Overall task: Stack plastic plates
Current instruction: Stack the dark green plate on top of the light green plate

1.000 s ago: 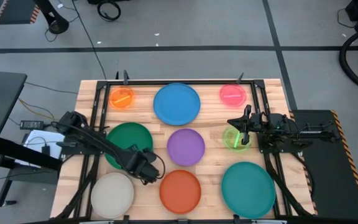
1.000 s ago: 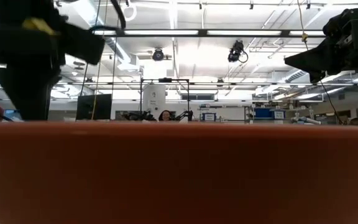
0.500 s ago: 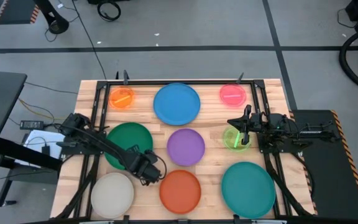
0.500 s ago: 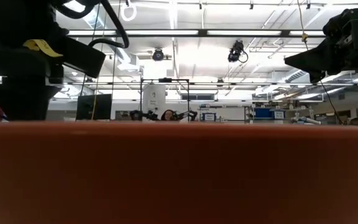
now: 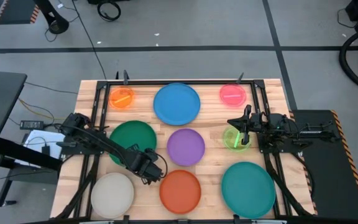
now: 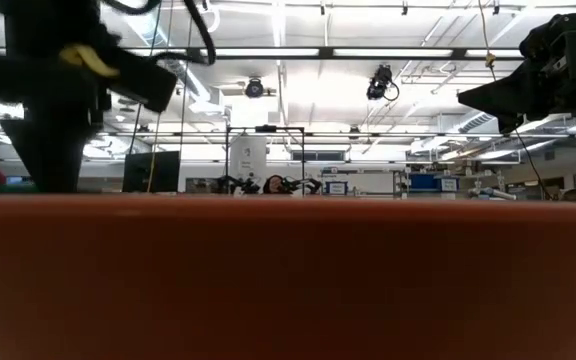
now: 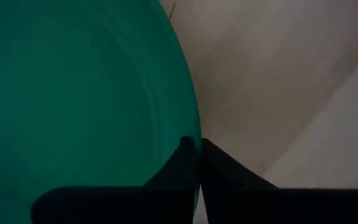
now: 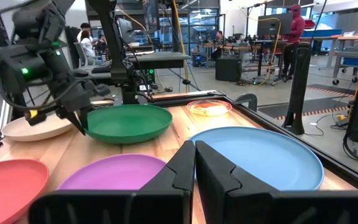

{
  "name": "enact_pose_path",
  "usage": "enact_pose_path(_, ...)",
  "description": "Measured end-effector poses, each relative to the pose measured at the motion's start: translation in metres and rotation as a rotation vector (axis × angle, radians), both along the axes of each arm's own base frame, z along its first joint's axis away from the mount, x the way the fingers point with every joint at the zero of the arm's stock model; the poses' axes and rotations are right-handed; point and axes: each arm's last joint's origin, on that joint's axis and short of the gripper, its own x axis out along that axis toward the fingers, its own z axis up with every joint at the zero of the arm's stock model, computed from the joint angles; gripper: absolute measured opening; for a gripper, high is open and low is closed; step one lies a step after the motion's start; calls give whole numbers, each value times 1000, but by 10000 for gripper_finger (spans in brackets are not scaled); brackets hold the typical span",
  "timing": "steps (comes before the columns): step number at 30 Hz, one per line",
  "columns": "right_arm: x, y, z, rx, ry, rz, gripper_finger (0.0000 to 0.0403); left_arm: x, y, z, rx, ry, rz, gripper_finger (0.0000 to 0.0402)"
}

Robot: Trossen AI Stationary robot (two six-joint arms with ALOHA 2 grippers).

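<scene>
Dark green plate: rim pinched between the left gripper's jaws, edge raised for carrying to a stack. Right gripper: jaws pressed together over the lime plate, idle.

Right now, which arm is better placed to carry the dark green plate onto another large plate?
The left. Its gripper is shut on the dark green plate's rim, which the right wrist view shows lifted. The right gripper hangs over the lime plate, farther away.
</scene>
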Motion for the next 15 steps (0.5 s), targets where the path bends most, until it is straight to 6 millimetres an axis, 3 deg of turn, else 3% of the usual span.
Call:
enact_pose_path(9, 0, 0, 8, -17, -79, -1, 23, 8, -20, 67, 11, 14, -172, 13)
enact_pose_path(15, -3, 0, 22, -27, -230, -3, 23, 13, -30, 104, 186, -58, -576, 13)
